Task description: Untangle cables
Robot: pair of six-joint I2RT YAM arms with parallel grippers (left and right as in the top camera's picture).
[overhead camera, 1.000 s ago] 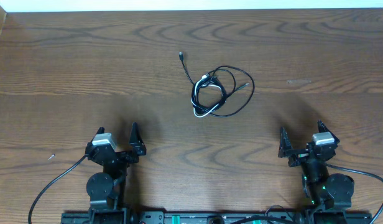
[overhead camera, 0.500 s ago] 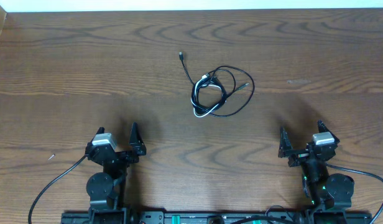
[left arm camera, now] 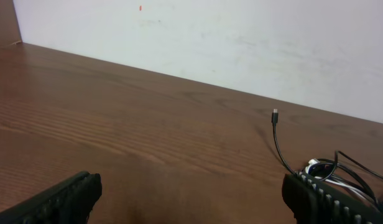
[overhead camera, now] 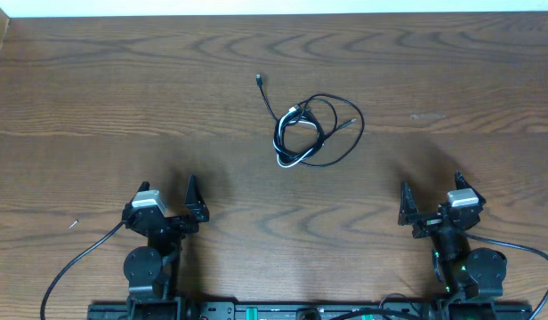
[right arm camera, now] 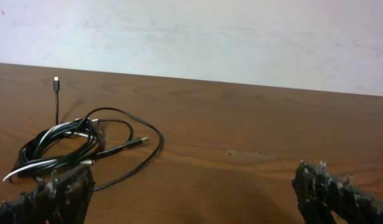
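The cables [overhead camera: 302, 133] lie in one loose tangle on the wooden table [overhead camera: 96, 107], past the middle: thin black loops wound round a white cord [overhead camera: 290, 161]. One black strand runs up-left to a small plug [overhead camera: 259, 80]. My left gripper [overhead camera: 167, 201] rests near the front left, open and empty, well short of the tangle. My right gripper [overhead camera: 431, 197] rests at the front right, likewise open and empty. In the left wrist view the cables [left arm camera: 278, 144] lie ahead to the right of the gripper [left arm camera: 191, 190]. In the right wrist view the cables [right arm camera: 73, 140] lie ahead to the left of the gripper [right arm camera: 193, 180].
A white wall [overhead camera: 256, 6] borders the table's far edge. A tiny pale speck [overhead camera: 74, 224] lies on the wood at the left. Thick black arm cables [overhead camera: 74, 267] trail along the near edge by both bases.
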